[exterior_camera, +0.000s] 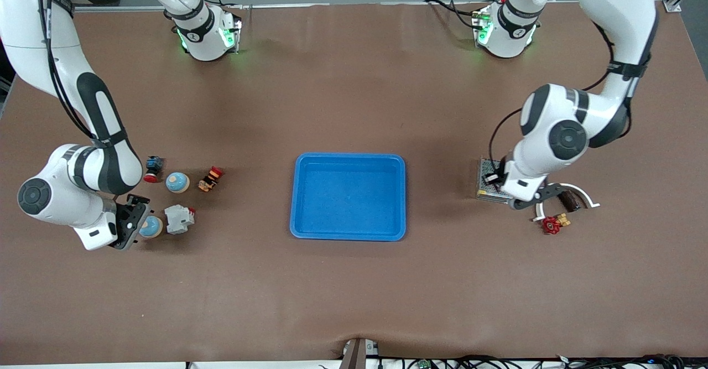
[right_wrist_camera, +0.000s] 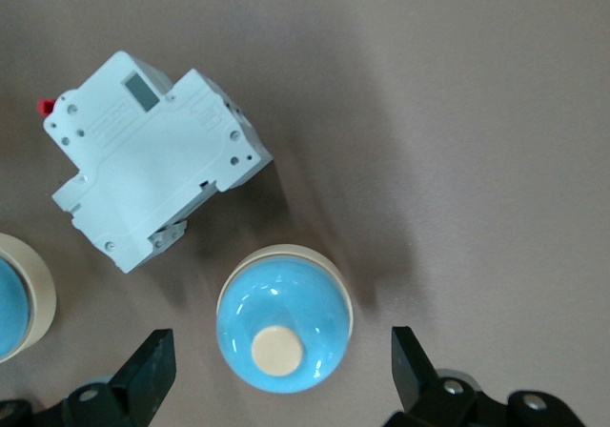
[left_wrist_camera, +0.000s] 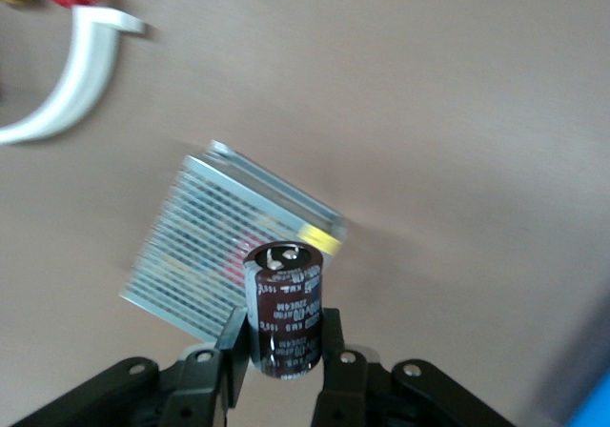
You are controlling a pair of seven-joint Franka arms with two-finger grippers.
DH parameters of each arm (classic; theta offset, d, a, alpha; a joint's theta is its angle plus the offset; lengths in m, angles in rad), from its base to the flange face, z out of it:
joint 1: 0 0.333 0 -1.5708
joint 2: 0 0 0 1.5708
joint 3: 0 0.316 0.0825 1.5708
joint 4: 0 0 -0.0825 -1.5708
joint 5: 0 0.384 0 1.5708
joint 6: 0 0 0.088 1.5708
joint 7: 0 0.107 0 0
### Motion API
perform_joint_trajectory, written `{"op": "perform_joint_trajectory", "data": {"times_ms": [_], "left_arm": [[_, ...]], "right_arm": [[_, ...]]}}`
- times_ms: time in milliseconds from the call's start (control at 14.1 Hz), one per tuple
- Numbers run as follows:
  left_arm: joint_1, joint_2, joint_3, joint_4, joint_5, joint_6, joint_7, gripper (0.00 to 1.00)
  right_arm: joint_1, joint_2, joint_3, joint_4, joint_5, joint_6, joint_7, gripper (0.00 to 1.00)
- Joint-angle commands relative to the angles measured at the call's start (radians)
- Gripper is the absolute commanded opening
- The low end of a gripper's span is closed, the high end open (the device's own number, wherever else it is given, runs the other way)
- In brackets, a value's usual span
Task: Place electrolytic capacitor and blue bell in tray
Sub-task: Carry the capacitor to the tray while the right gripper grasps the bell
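Note:
The bright-blue tray (exterior_camera: 348,161) lies mid-table. My left gripper (exterior_camera: 560,196) is shut on the dark electrolytic capacitor (exterior_camera: 569,200), beside the white curved piece; in the left wrist view the capacitor (left_wrist_camera: 283,313) sits upright between the fingers of the gripper (left_wrist_camera: 283,339). My right gripper (exterior_camera: 141,224) is open over a blue bell (exterior_camera: 151,227) at the right arm's end of the table. In the right wrist view the bell (right_wrist_camera: 284,318) sits on the table between the spread fingers (right_wrist_camera: 152,370) of the gripper (right_wrist_camera: 283,368), untouched. A second blue bell (exterior_camera: 177,182) stands farther from the front camera.
A white circuit breaker (exterior_camera: 180,218) lies beside the bell, with a red-capped button (exterior_camera: 153,169) and an orange-red part (exterior_camera: 212,178) near the second bell. By the left gripper are a grey mesh box (exterior_camera: 488,180), a white curved piece (exterior_camera: 581,192) and a red valve (exterior_camera: 551,224).

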State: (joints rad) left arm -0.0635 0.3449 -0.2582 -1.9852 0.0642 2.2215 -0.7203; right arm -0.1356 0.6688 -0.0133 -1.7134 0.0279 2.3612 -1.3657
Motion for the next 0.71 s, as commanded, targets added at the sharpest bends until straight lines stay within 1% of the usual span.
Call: {"op": "perform_joint_trajectory", "data": {"times_ms": [0,213,426,638], "left_arm": [[-0.099,0.051,0.005,0.072,0.011,-0.025,-0.106,0.00],[-0.194,0.121,0.005,0.135,0.011,-0.025,-0.258,0.00],[-0.258,0.209,0.005,0.219,0.012,-0.023,-0.382,0.00],[-0.315,0.270,0.005,0.305,0.009,-0.023,-0.488,0.00]], "right_arm": [[-0.019,-0.003,0.016,-0.023,0.006,0.023,-0.023,1.00],[-0.019,-0.002,0.018,-0.029,0.007,0.038,-0.021,1.00],[-0.019,0.009,0.018,-0.029,0.010,0.043,-0.021,1.00],[-0.019,0.026,0.018,-0.029,0.027,0.055,-0.021,1.00]]}}
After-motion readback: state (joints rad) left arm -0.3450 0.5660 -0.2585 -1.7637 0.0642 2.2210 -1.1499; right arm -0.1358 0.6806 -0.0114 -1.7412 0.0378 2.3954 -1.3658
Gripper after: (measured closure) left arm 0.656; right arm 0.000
